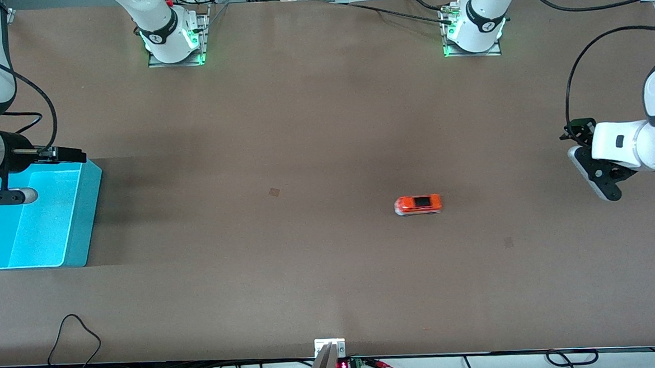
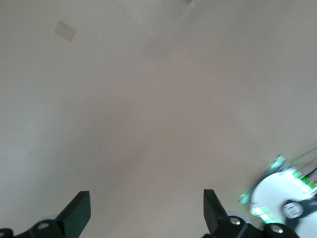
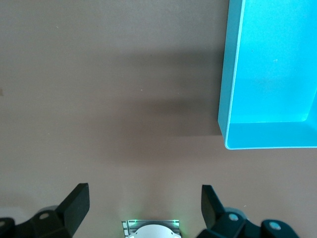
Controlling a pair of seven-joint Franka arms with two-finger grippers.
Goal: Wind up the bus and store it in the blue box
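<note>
The bus [image 1: 418,204], a small orange-red toy with a dark roof panel, stands alone on the brown table, toward the left arm's end. It does not show in either wrist view. The blue box [image 1: 91,219] sits at the right arm's end of the table, and its inside looks empty [image 3: 267,136]. My right gripper [image 1: 52,175] hangs open over a corner of the box, with nothing between its fingers [image 3: 145,203]. My left gripper [image 1: 587,156] hangs open over bare table at the left arm's end, well apart from the bus, and is also empty [image 2: 147,208].
Two small tape patches lie flat on the table [image 1: 274,192] [image 1: 508,242]; one shows in the left wrist view [image 2: 65,30]. The arms' bases [image 1: 171,41] [image 1: 473,27] stand along the edge farthest from the front camera. Cables [image 1: 78,343] trail along the nearest edge.
</note>
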